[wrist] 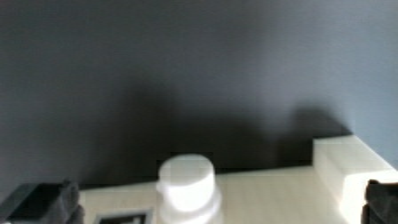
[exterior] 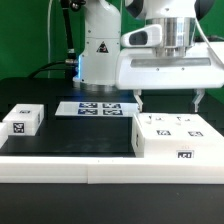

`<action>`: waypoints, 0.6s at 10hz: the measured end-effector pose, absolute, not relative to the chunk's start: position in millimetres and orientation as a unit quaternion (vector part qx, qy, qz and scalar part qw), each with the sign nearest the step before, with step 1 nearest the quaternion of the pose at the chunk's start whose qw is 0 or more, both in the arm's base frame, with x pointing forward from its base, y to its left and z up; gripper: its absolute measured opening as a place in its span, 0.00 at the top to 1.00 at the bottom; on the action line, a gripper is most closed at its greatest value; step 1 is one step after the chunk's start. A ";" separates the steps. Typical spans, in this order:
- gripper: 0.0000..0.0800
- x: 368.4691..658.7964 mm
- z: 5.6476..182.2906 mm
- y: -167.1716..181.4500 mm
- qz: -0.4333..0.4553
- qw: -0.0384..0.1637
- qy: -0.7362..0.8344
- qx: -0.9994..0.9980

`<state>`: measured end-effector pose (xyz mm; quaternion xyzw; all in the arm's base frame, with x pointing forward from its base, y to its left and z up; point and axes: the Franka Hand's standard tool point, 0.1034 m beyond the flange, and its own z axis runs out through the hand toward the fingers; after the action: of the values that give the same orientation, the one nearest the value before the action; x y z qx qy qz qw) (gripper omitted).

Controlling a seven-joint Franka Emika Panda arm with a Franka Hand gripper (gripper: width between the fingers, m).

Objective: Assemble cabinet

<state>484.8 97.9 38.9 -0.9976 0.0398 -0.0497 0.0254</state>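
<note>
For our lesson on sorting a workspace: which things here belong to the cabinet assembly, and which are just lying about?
Job: large white cabinet body; small white tagged block; open jaws above the body.
Not the job: marker board; black table.

The worktop (exterior: 70, 135) is black and dull, with no shine. The cabinet (exterior: 172, 140) looks like smooth white plastic and is not shiny. The small white block (exterior: 22, 121) looks the same. The marker board (exterior: 88, 108) is thin, flat and white. The robot arm (exterior: 100, 45) has a smooth, slightly shiny white shell. The end effector (exterior: 170, 102) has a white plastic body and white fingers (exterior: 140, 100).
</note>
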 end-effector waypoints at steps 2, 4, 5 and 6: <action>0.00 484.4 32.2 93.6 -0.050 0.024 0.025 -0.998; 0.00 484.2 32.3 94.5 -0.050 0.025 0.025 -0.998; 0.00 484.2 32.2 94.5 -0.050 0.024 0.023 -0.998; 0.00 484.1 32.2 94.5 -0.050 0.024 0.022 -0.998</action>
<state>484.1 94.5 32.2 -0.9982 0.0219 -0.0504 0.0244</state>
